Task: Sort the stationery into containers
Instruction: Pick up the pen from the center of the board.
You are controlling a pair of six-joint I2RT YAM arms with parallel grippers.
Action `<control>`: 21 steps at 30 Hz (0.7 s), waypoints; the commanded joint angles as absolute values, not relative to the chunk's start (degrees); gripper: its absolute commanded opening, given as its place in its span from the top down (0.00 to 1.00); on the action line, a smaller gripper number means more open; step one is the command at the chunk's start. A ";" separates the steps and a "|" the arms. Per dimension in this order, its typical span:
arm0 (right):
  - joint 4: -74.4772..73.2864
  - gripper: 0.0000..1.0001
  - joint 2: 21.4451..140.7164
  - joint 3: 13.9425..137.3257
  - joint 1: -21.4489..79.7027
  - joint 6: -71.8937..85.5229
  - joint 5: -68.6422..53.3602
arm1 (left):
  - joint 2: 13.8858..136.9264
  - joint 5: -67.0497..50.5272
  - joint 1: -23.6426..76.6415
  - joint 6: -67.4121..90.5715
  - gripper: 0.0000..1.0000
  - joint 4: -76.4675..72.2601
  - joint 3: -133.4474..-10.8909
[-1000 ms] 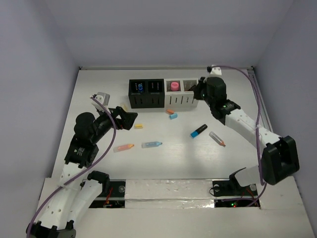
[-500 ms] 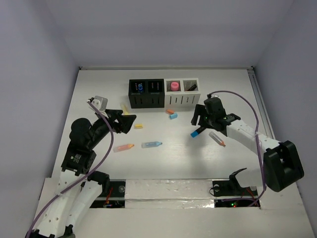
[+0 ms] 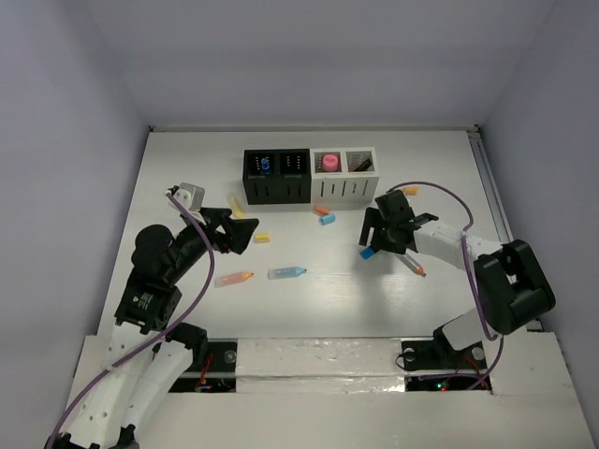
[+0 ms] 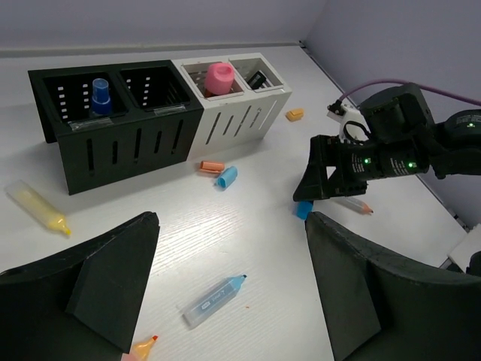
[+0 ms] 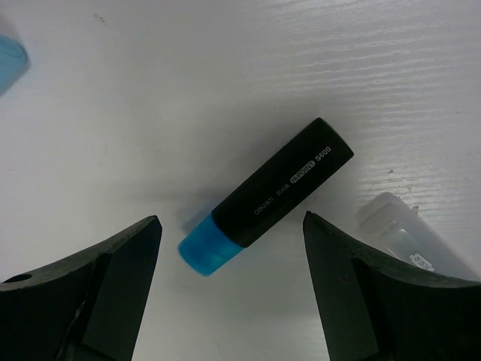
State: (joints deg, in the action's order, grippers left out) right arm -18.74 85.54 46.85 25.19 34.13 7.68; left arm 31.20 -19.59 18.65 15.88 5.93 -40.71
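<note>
White desk [image 5: 225, 68], right gripper [image 5: 231, 259] wide open: blue-capped black highlighter [image 5: 282, 184] centred between jaws; square wrist across barrel, then descend.

From above we see only the blue cap of the highlighter [image 3: 367, 252]; right hand [image 3: 378, 241] hides the rest.

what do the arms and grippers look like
The left arm and right arm have white links with black joint housings, and a purple cable loops along each. The left arm's lower link is dotted with small holes. The left gripper and right gripper have black wedge-shaped fingers. Small green lights glow on the right wrist.
</note>
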 commanded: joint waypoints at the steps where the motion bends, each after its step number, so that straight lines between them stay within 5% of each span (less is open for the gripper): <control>1: -16.00 0.18 86.74 48.87 25.49 35.16 9.23 | 30.76 -19.07 18.81 15.29 0.23 4.48 -41.13; 8: -14.41 0.25 90.34 49.74 25.49 34.37 11.51 | 31.11 -19.07 18.81 15.21 0.23 4.48 -41.22; 13: -15.99 0.45 93.77 53.25 25.49 31.21 14.14 | 31.38 -18.98 18.81 15.21 0.23 4.48 -41.22; 21: -19.33 0.41 97.20 56.42 25.49 27.69 16.35 | 31.64 -18.90 18.81 15.21 0.22 4.48 -41.31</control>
State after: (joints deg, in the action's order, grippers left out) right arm -17.91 95.33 53.69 25.19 30.13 13.65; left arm 31.38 -19.14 18.65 15.86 6.07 -40.71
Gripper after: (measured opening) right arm 0.584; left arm 0.775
